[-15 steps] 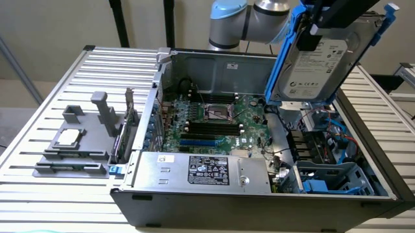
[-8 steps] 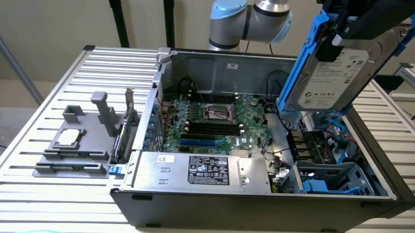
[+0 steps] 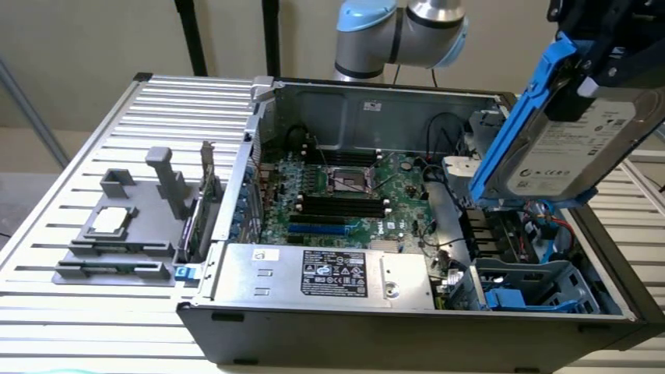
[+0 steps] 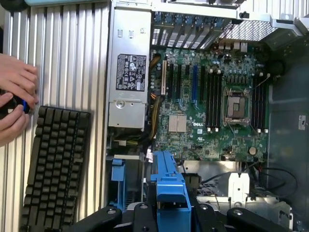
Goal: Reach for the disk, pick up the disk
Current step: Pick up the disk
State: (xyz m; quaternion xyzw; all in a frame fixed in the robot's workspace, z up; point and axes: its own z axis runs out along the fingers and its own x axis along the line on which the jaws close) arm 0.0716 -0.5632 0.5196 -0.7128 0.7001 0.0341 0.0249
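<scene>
**Disk lifted clear of chassis**

I see the gripper at the upper right of the exterior frame, clenched on the disk. The disk hangs tilted in its blue bracket, above the drive bay of the open computer case. In the wrist view, the bracket sits at bottom centre above the motherboard; a keyboard and a person's hands lie at left.

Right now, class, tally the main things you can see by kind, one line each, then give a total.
Disk in blue bracket, held up by the gripper: 1
Open computer case: 1
Silver power supply box: 1
Black keyboard: 1
Grey fixture: 1
Total: 5
</scene>
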